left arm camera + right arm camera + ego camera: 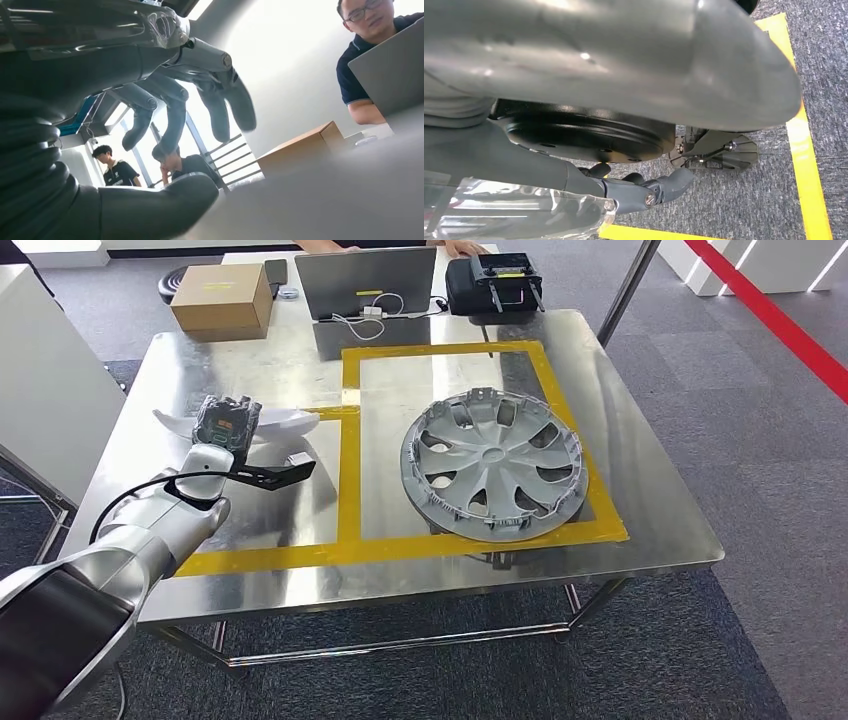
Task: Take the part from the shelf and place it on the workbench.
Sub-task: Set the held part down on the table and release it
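On the steel surface (250, 370), inside the yellow tape outline, lies the grey hubcap (493, 462). The left hand (225, 424) hovers beside it over a white part, fingers (225, 107) apart, holding nothing. The right hand's (644, 192) fingers I cannot tell.

Bright daylight, glare on steel, blurred wrist foregrounds

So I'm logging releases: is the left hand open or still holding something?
Open. In the left wrist view the left hand has its fingers spread apart with nothing between them.
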Tool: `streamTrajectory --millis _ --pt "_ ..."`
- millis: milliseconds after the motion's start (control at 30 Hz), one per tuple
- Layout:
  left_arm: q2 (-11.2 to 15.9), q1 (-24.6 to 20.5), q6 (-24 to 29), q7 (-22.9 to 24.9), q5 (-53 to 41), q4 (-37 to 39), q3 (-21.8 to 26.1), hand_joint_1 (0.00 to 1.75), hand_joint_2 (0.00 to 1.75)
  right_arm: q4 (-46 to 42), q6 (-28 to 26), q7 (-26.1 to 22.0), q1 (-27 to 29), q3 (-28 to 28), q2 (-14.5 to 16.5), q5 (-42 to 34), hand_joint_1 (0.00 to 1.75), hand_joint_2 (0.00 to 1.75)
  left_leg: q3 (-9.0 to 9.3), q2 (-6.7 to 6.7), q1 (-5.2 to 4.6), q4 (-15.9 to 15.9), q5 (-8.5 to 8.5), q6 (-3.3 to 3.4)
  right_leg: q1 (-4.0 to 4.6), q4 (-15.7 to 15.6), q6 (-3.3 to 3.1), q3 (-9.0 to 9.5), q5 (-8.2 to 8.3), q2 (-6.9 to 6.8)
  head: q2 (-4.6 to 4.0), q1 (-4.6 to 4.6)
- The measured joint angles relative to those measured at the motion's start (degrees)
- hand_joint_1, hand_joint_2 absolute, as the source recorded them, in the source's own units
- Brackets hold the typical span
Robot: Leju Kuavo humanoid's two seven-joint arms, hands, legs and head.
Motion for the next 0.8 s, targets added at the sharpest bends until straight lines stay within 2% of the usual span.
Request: streamTrajectory --millis 800 --pt "0.0 0.5 -1.3 -1.8 -1.2 0.0 0.9 0.00 0.00 0.0 0.7 0.5 0.0 0.4 -0.2 0.9 0.00 0.00 0.00 -0.01 -0.03 0.0 -0.01 0.00 -0.02 0.0 0.01 0.02 0.01 0.00 0.00 -0.01"
